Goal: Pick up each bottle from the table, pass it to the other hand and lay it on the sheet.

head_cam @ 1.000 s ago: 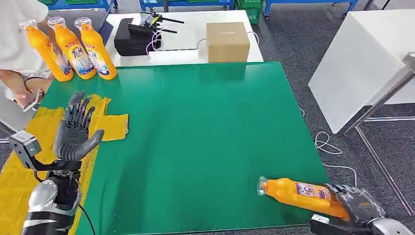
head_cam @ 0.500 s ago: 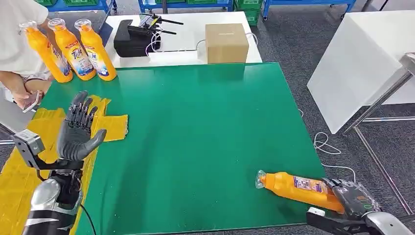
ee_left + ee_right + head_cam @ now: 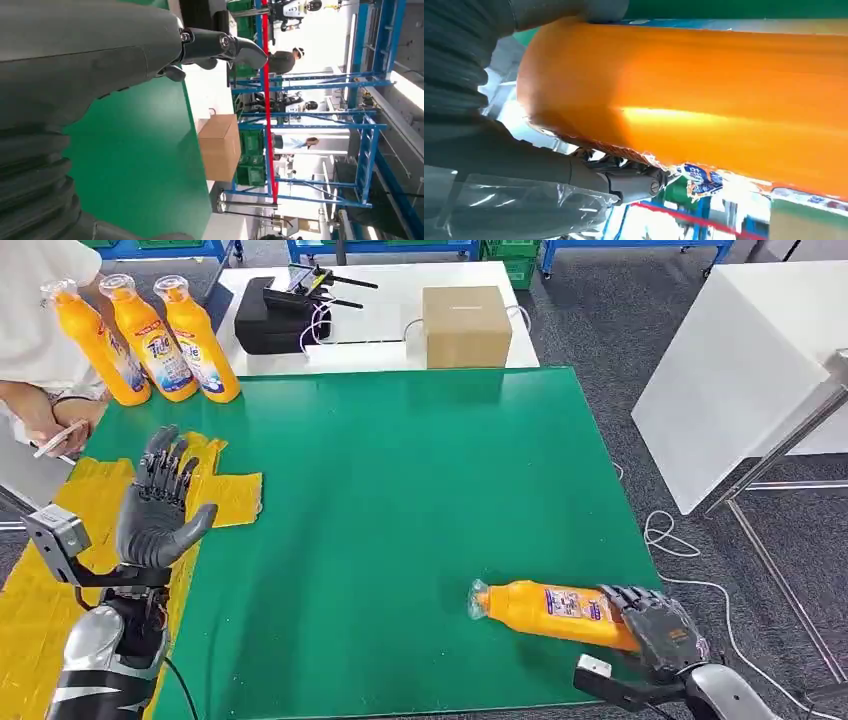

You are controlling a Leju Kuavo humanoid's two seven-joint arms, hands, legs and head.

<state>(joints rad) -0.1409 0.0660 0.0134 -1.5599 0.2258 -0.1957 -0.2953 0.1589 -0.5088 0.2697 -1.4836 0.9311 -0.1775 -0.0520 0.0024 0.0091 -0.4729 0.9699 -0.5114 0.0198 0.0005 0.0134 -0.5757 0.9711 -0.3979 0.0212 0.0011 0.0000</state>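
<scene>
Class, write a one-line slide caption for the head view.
Right hand grips a lying orange bottle on the green table; left hand open above the yellow sheet.

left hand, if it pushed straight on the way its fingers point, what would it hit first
Probably the three upright orange plastic bottles at the table's far left corner. The left hand is raised, its fingers pointing away over the yellow sheet; its height is unclear, so it might pass above them.

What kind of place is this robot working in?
Probably a robot test area in a workshop or warehouse: blue metal racking with green bins behind, a green work table, and a cardboard box beside radio gear.
</scene>
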